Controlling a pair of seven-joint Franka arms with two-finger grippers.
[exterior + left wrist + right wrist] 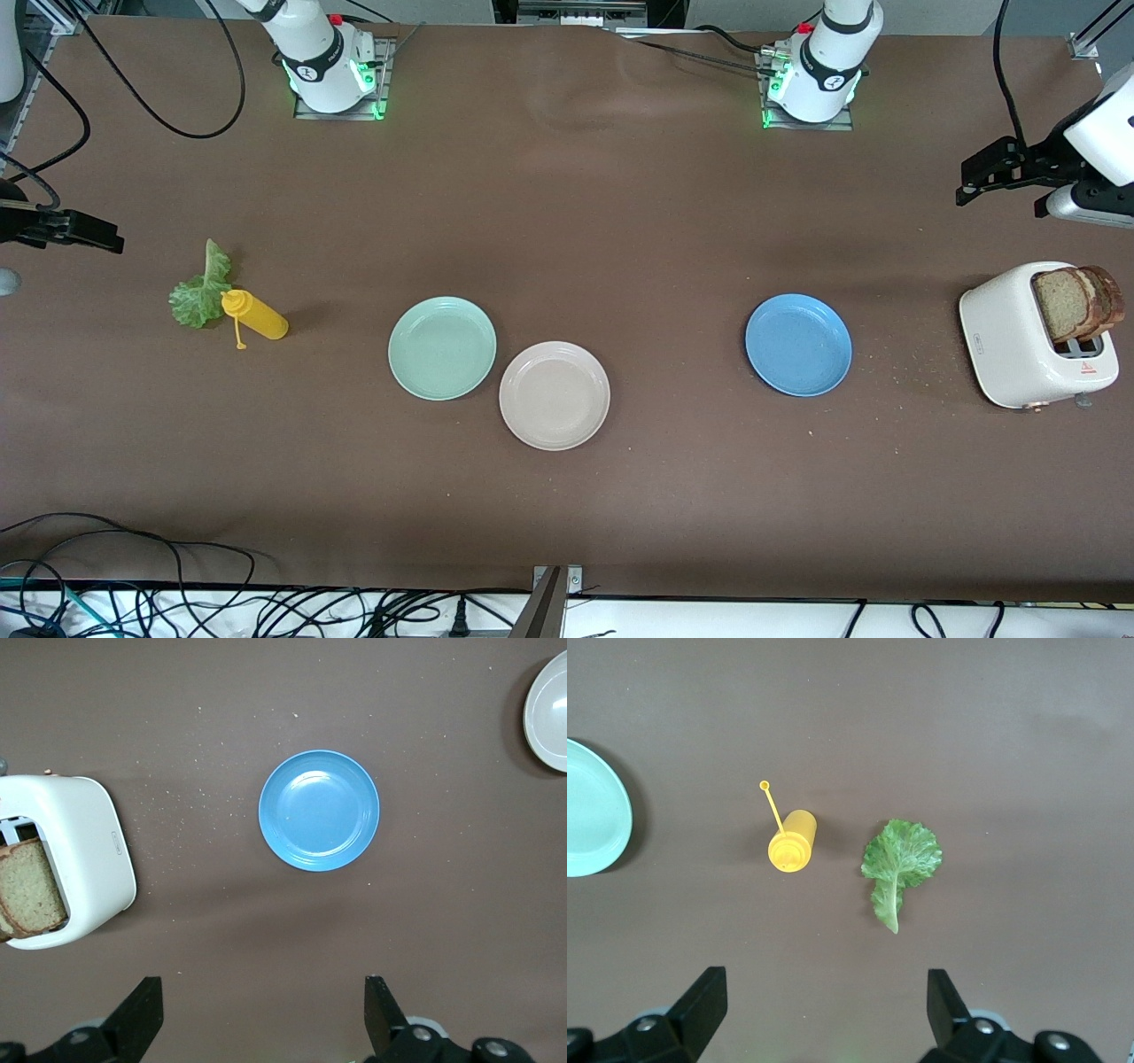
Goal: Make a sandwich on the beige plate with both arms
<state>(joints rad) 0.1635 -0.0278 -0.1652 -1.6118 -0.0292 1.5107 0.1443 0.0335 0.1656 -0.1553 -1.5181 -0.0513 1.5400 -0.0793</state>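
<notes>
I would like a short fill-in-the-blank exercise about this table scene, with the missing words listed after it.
1. The two brown bread slices stand in the white ____.
2. The round beige plate lies near the ____ plate's rim.
3. The ruffled green lettuce leaf lies beside the yellow squeeze ____.
4. The left gripper hangs with its fingers ____.

Missing words: toaster; mint-green; bottle; open
</notes>
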